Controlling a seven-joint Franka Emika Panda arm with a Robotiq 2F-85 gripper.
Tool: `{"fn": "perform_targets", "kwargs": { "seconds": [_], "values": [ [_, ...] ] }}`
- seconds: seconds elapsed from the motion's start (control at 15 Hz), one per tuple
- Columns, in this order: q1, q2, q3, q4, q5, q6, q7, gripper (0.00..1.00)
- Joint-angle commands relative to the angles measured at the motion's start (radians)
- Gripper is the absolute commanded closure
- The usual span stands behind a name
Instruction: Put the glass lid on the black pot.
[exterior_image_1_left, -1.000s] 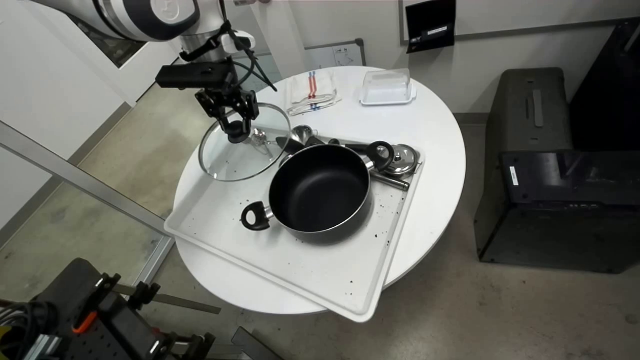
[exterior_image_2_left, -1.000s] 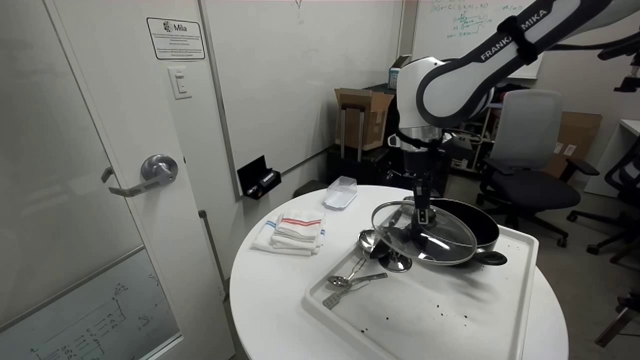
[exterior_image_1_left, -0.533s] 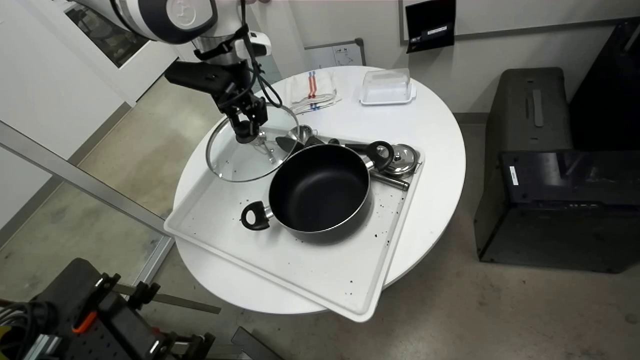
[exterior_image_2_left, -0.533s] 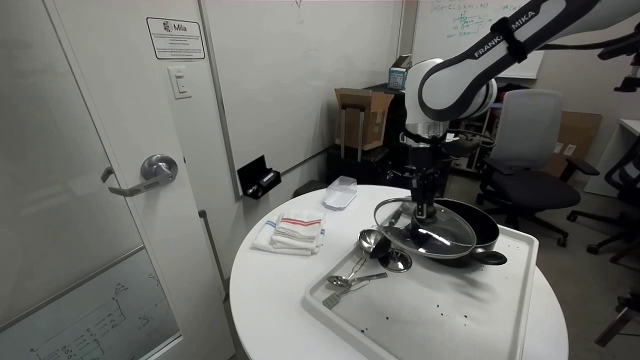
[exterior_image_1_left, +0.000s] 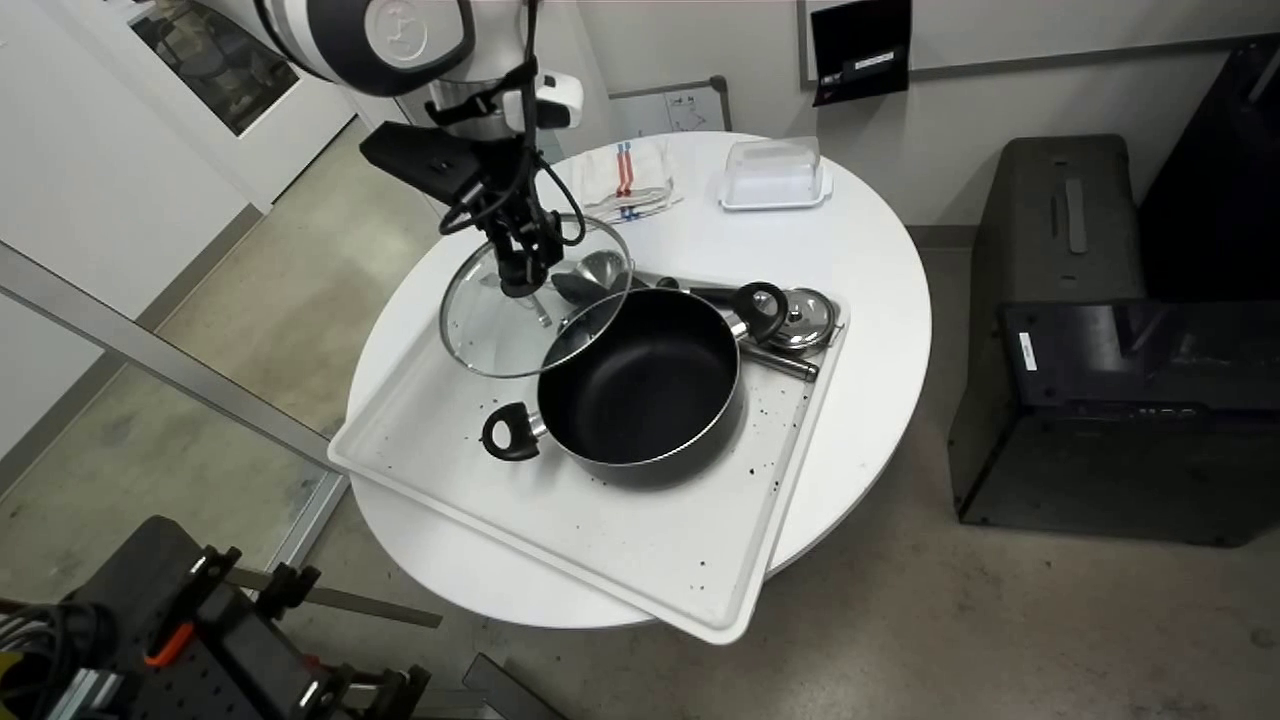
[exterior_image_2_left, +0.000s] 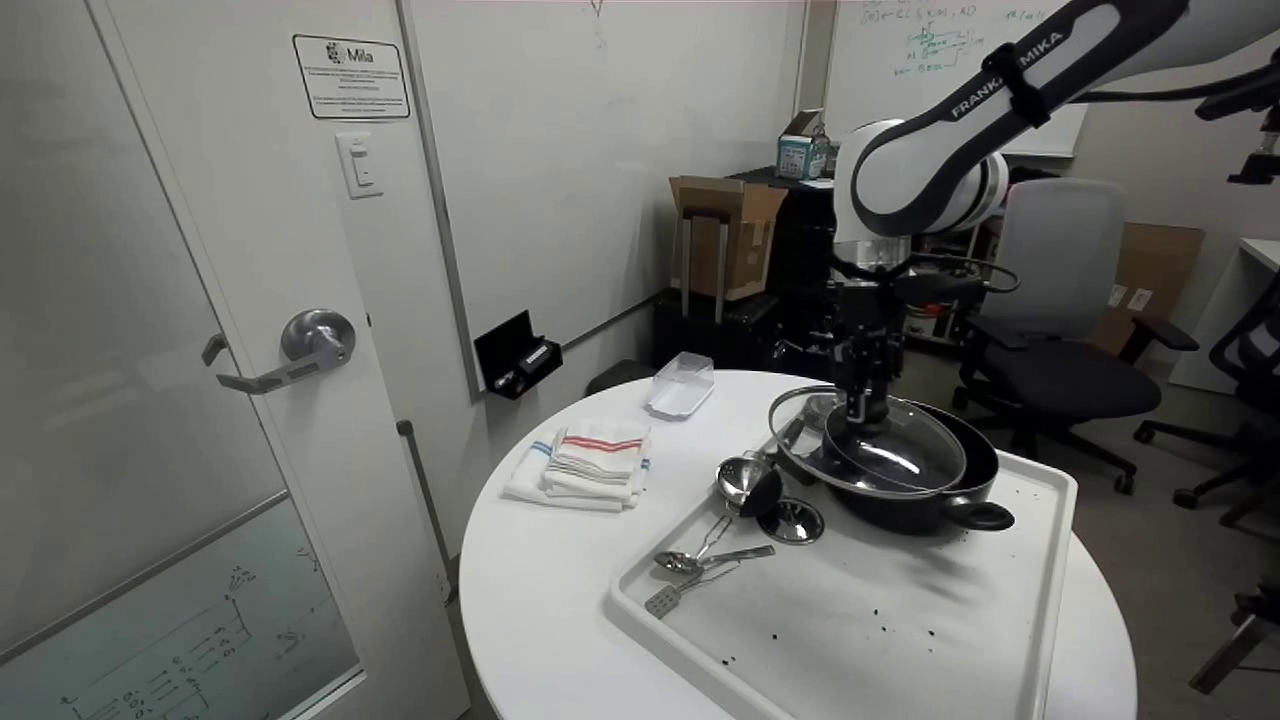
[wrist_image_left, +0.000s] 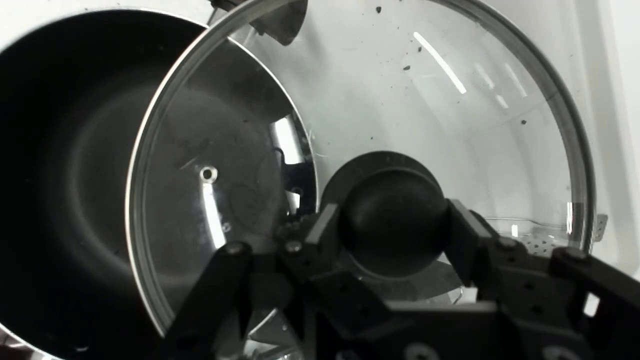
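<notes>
The glass lid (exterior_image_1_left: 490, 340) is a clear round disc with a thin metal rim and a black knob. My gripper (exterior_image_1_left: 527, 277) is shut on the knob and holds the lid above the tray; the grip also shows in the wrist view (wrist_image_left: 392, 227). In an exterior view the lid (exterior_image_2_left: 915, 462) looks slightly tilted. The black pot (exterior_image_1_left: 650, 400) stands uncovered on the tray with its handles out to two sides. The lid overlaps one side of the pot's opening in all views, off centre. In the wrist view the pot (wrist_image_left: 75, 150) lies to the left of the lid's middle.
A white tray (exterior_image_1_left: 640, 560) lies on the round white table (exterior_image_1_left: 860, 260). Metal utensils and a small steel lid (exterior_image_1_left: 803, 318) lie beside the pot; a ladle (exterior_image_2_left: 745, 480) lies near the held lid. Folded towels (exterior_image_2_left: 590, 465) and a clear-covered dish (exterior_image_1_left: 772, 175) stand farther off.
My gripper has carried the lid toward the pot, rightward in both exterior views. The lid now overlaps more of the pot's opening. The pot has not moved.
</notes>
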Motion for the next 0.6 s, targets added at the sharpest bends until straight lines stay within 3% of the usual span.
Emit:
{"fn": "perform_targets", "kwargs": {
  "seconds": [0.0,0.53],
  "values": [
    [-0.026,-0.002,-0.012,0.008,0.052,-0.043,0.039,0.73],
    [-0.086,0.016,-0.047,0.002,0.119,-0.043,0.098,0.73]
  ]
}}
